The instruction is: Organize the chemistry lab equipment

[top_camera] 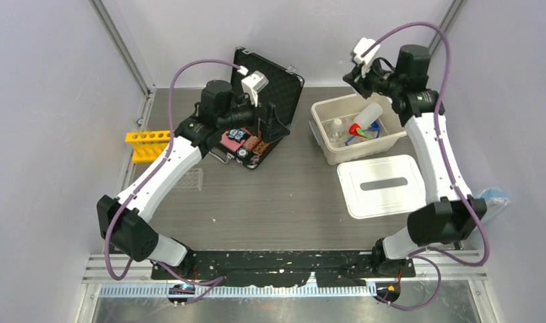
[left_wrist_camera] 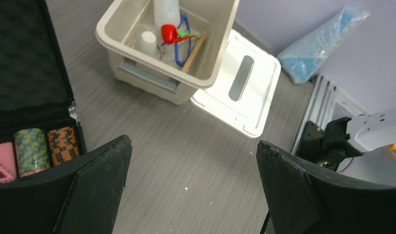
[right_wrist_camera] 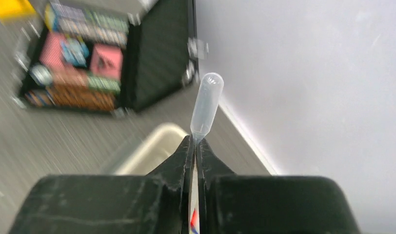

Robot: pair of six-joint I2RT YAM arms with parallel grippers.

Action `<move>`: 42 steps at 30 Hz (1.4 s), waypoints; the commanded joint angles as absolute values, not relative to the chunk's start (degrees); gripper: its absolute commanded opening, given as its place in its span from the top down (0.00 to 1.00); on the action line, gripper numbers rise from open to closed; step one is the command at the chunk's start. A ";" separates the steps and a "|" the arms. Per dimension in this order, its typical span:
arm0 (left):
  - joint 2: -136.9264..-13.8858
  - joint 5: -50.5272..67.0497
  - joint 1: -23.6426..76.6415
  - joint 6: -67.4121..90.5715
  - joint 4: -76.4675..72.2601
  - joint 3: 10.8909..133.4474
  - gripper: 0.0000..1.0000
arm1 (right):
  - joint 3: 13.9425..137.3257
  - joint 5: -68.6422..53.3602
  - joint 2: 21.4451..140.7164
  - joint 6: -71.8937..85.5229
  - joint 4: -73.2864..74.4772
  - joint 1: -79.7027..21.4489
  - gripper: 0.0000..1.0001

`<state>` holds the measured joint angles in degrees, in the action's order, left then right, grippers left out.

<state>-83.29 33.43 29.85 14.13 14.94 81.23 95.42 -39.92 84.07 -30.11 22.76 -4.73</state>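
My right gripper [right_wrist_camera: 196, 141] is shut on a clear plastic pipette [right_wrist_camera: 206, 105], whose bulb sticks up past the fingertips. It is raised above the far edge of the beige bin [top_camera: 324, 108]. The bin holds the red-capped white squeeze bottle [left_wrist_camera: 166, 12], blue goggles [left_wrist_camera: 184, 46], a wooden clamp [left_wrist_camera: 193, 51], a green spatula [left_wrist_camera: 187, 35] and a small white container [left_wrist_camera: 148, 43]. My left gripper [left_wrist_camera: 191, 161] is open and empty, above the table beside the black case. The yellow tube rack [top_camera: 148, 145] and the clear tube rack [top_camera: 186, 178] stand at the left.
The open black case [top_camera: 270, 87] of poker chips [left_wrist_camera: 45, 148] lies at the back centre, under my left wrist. The bin's white lid [top_camera: 381, 185] lies flat in front of the bin. A blue bag [left_wrist_camera: 318, 44] leans at the right wall.
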 commanded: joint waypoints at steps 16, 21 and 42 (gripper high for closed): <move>-85.31 28.12 31.68 8.66 17.19 77.89 0.00 | 97.58 -20.69 92.98 -56.91 36.78 -0.16 0.23; -86.93 28.53 32.52 12.86 14.76 76.86 0.00 | 96.48 -21.64 87.38 -47.24 46.50 7.47 0.20; -90.86 31.13 33.19 19.51 12.94 77.71 0.00 | 74.38 -2.50 97.00 -53.27 41.13 33.90 0.62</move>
<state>-92.40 30.50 33.01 19.55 15.88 76.99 76.47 -7.88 95.77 -50.89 49.93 33.47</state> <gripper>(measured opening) 0.994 0.398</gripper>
